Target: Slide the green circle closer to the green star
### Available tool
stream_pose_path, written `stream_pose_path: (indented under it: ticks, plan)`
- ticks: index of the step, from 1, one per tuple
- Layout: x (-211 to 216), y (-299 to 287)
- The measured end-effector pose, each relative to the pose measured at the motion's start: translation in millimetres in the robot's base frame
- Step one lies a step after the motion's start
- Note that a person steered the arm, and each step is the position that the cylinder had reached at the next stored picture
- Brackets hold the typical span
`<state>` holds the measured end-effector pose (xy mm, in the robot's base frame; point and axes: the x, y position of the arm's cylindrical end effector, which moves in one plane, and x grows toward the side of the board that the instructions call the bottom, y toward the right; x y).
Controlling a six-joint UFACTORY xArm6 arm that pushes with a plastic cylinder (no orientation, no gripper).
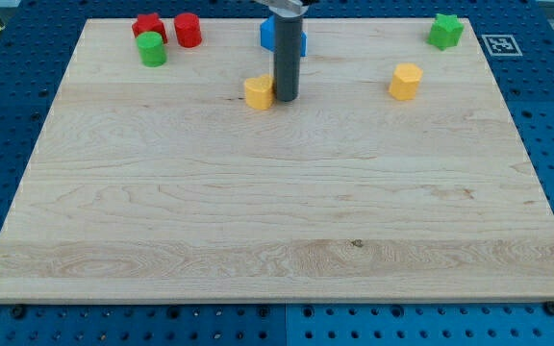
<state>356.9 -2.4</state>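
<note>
tip beside the yellow block, green pieces far apart

you'll find my tip [286, 100] touching the right side of a yellow block [258, 93]; it's a bare rod, no pincer to open or close. the green circle [151, 49] sits well to its upper left, against a red block [148, 26]. the green star [444, 31] lies far to its upper right.

green circle [151, 49] – green star [444, 31] | two red blocks [188, 30] | two yellow blocks [405, 82] | blue block [268, 33] | pale wood board [277, 221]
</note>
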Motion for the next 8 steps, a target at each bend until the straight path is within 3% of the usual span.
stream_pose_path:
  ticks: [3,4,5,6,7,8]
  plan:
    - [9.9,-63.7]
    - [62.5,-76.5]
    - [77.1,-139.4]
    - [42.1,-219.8]
    - [-15.9,-265.0]
    - [-87.0,-273.3]
